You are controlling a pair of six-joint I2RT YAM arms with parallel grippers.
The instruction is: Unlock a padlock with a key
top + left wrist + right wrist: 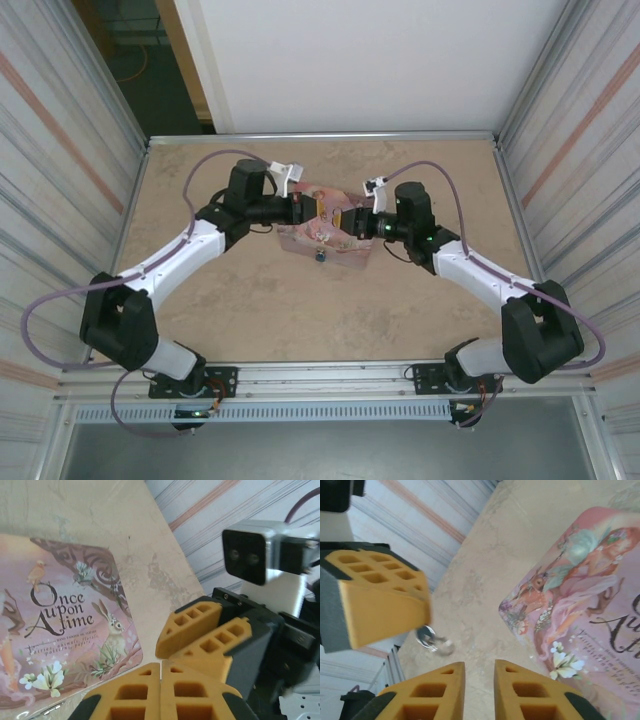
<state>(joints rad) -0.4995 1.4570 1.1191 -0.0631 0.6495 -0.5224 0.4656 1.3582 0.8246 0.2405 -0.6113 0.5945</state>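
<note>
two arms reach in from the left and right and meet nose to nose over the middle of the table, right above a pink tin. the lid has "once upon a time" on it, with a rabbit, a little bird and white flowers.

the padlock is the tiny blue speck at the near edge of the tin, about halfway along that side and below where the two sets of fingers meet. it's way too small from above to see how the shackle stands. neither gripper is touching it.

the left gripper has its yellow pads pressed flat together, with no gap between them from its own camera. from the right wrist camera, a small silver ring pokes out at the lower corner of that same left finger. it looks pinched there and hangs above the bare tabletop just left of the tin. it's blurry, so it might be the bow end of a key, but honestly i can't tell.

the right gripper has its pads a bit apart, with a narrow slot between them and nothing in it. it sits close to the left one. from the left wrist camera its fingertips are just past the left tips, almost touching, with the right wrist's camera block above them.

both grippers hover over the far part of the lid, and the tin lies flat on the table.
</note>
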